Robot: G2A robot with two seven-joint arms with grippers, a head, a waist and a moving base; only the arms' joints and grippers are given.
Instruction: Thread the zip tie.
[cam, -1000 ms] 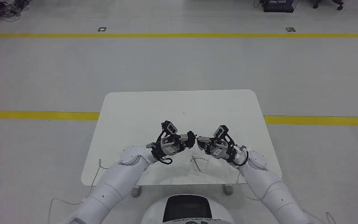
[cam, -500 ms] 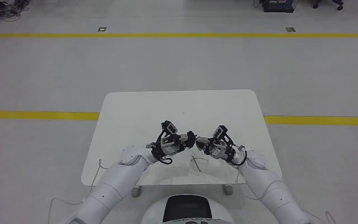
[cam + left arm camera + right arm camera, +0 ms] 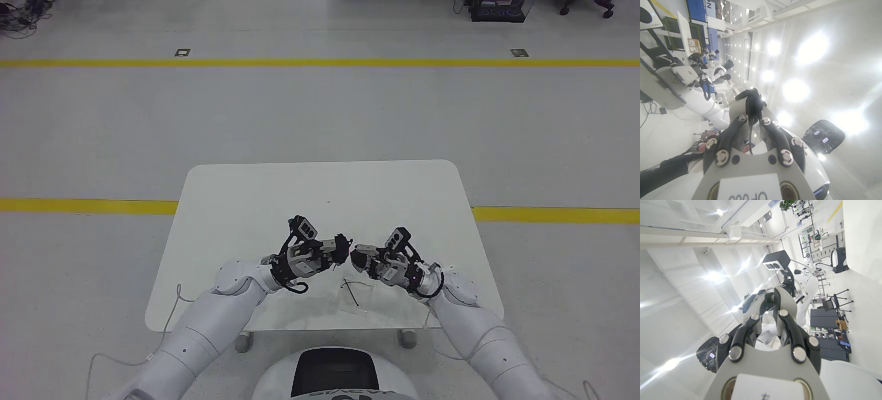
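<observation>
Both arms are raised over the near edge of the white surface, their tips almost meeting at its middle. The left hand is clenched on the black zip tie. Seen from its wrist, the fingertips press together on the tie's upper end, and the thin strap runs back between the fingers toward the palm.

The right hand faces it from just beside, pointing toward the left one. From its own wrist its fingers stand a little apart, released, with nothing I can make out between them.

Just in front of the two hands, over the front of the surface, there is a thin dark strand. It is not the tie's hanging tail but something lying on the surface.
</observation>
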